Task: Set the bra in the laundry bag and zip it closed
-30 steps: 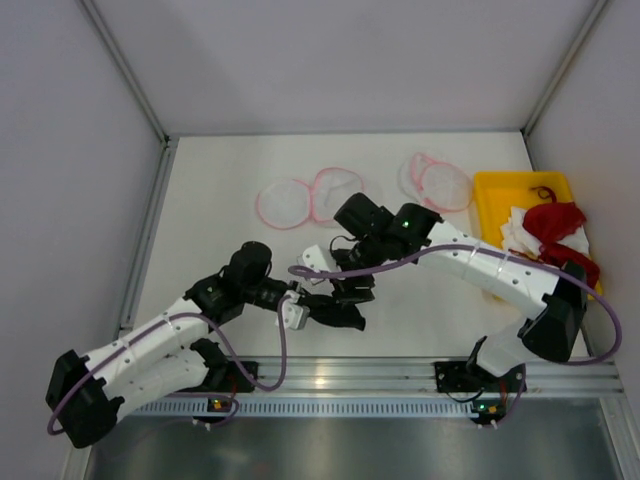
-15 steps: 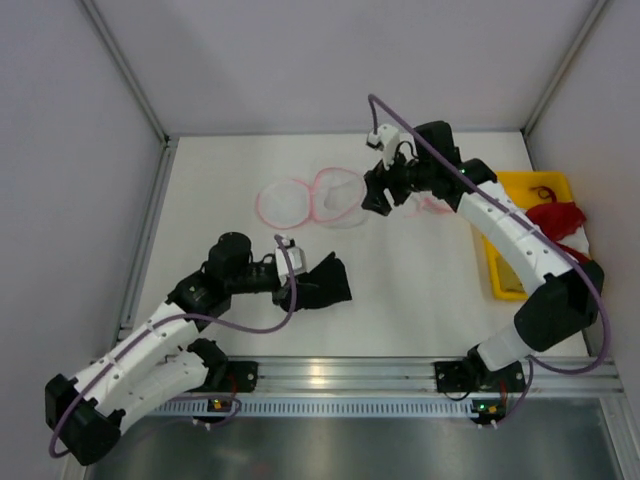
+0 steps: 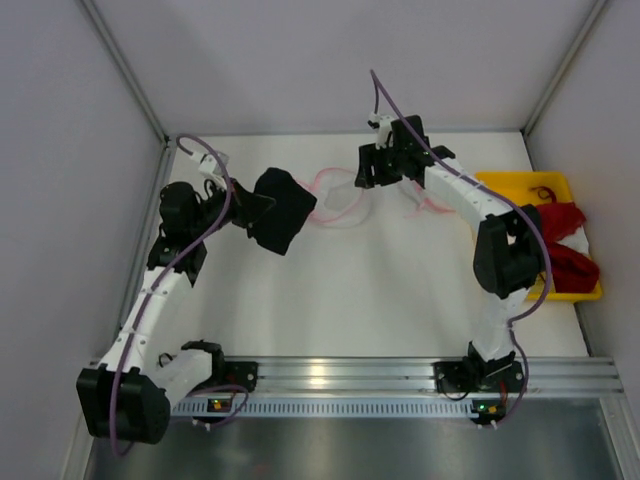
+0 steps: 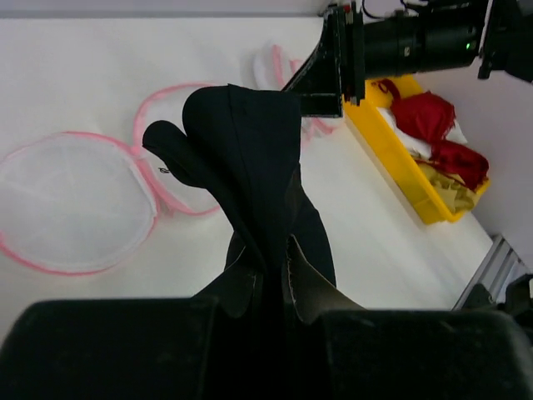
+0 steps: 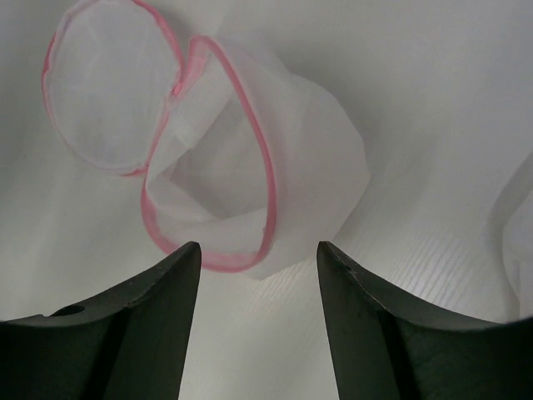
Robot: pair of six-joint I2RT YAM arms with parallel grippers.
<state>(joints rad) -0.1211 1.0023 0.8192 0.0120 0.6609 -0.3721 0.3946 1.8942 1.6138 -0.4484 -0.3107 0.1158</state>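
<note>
Table [image 3: 380, 290]: white surface, with both arms reaching toward its far half.
Yellow tray [image 3: 497, 184]: stood at the right edge of the table and held red garments [image 3: 560, 222] and some white cloth; these were not part of the task.
Bra [image 3: 280, 208]: black and bunched, it hung in the air from the left gripper [image 3: 248, 210], near the left side of the table and just beside the mesh pouches. In the left wrist view the bra [image 4: 250, 167] rose in a fold straight out of the closed jaws.
Left gripper: clamped tight on the bra fabric, carrying it.
Laundry bag [image 5: 241, 179]: white mesh with pink trim, lying on the far centre of the table with its mouth gaping and its round lid flap folded to the side. In the top view the laundry bag [image 3: 340, 197] lay between the two grippers.
Other mesh bags [image 3: 428, 200]: lay near the yellow tray.
Right gripper [image 5: 258, 275]: its jaws stood apart and held nothing, hovering right above the pink rim of the bag.
Step in hand: it seemed to be the bringing of the bra to the bag; the bra was not yet inside and the zip was not yet closed.
Next move: probably the right gripper must pinch the rim and hold the mouth wide, while the left arm lowers the bra into the opening.
</note>
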